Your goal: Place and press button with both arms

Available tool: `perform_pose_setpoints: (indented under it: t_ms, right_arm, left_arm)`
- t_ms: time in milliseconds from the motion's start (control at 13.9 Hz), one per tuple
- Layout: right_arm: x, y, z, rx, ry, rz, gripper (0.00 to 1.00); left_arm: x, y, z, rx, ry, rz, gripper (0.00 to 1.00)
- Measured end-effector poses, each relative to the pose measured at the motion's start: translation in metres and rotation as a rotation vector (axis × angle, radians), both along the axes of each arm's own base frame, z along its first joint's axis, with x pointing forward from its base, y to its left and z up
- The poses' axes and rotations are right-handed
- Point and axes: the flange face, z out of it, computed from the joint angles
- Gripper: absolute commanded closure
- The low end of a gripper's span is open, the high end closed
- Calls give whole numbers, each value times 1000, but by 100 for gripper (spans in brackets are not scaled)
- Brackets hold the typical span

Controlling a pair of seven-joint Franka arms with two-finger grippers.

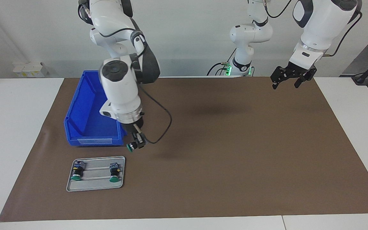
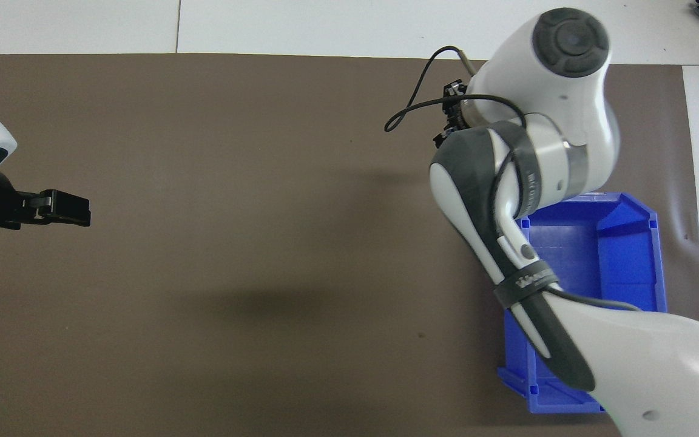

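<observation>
My right gripper [image 1: 138, 140] is shut on a button [image 1: 132, 146] with a green cap and black collar. It holds it tilted in the air over the brown mat, just past the blue bin's corner and above the grey tray [image 1: 96, 189]. Two identical buttons [image 1: 77, 172] [image 1: 115, 172] lie on their sides in the tray. In the overhead view the right arm hides the tray and the held button; only the right gripper's [image 2: 452, 115] black body shows. My left gripper [image 1: 287, 81] hangs open and empty in the air over the mat at the left arm's end, and waits; it also shows in the overhead view [image 2: 67, 209].
A blue open bin [image 1: 88, 111] stands on the mat [image 1: 235, 143], nearer to the robots than the tray; it looks empty [image 2: 622, 267]. White table surface borders the mat. A small white box [image 1: 29, 68] sits at the table's edge near the wall.
</observation>
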Motion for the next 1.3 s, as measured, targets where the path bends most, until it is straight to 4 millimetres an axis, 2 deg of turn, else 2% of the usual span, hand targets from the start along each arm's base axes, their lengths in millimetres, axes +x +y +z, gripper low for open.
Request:
perform_pose_setpoints:
  t_ms: [216, 360, 505, 649, 937, 1009, 1081, 1153, 1226, 1298]
  right_arm:
    - [-43, 98, -26, -21, -32, -129, 100]
    - [-74, 155, -64, -67, -41, -180, 100]
    - [-95, 199, -102, -66, -76, -252, 100]
    - [-102, 214, -123, -55, -87, -305, 100]
    - [-111, 218, -146, -39, -91, -342, 100]
    - [-114, 218, -155, -33, -92, -348, 97]
    - [-117, 218, -162, -28, -93, -350, 76]
    - [-120, 219, -167, -19, -97, -346, 38]
    - [-123, 221, -171, -13, -100, -338, 9]
    - [-126, 224, -171, -15, -109, -325, 0]
  left_arm:
    - [0, 0, 0, 0, 0, 0, 0]
    - [0, 0, 0, 0, 0, 0, 0]
    - [0, 0, 0, 0, 0, 0, 0]
    - [0, 0, 0, 0, 0, 0, 0]
    - [0, 0, 0, 0, 0, 0, 0]
    - [0, 0, 0, 0, 0, 0, 0]
    - [0, 0, 0, 0, 0, 0, 0]
    - [0, 0, 0, 0, 0, 0, 0]
    - [0, 0, 0, 0, 0, 0, 0]
    - [0, 0, 0, 0, 0, 0, 0]
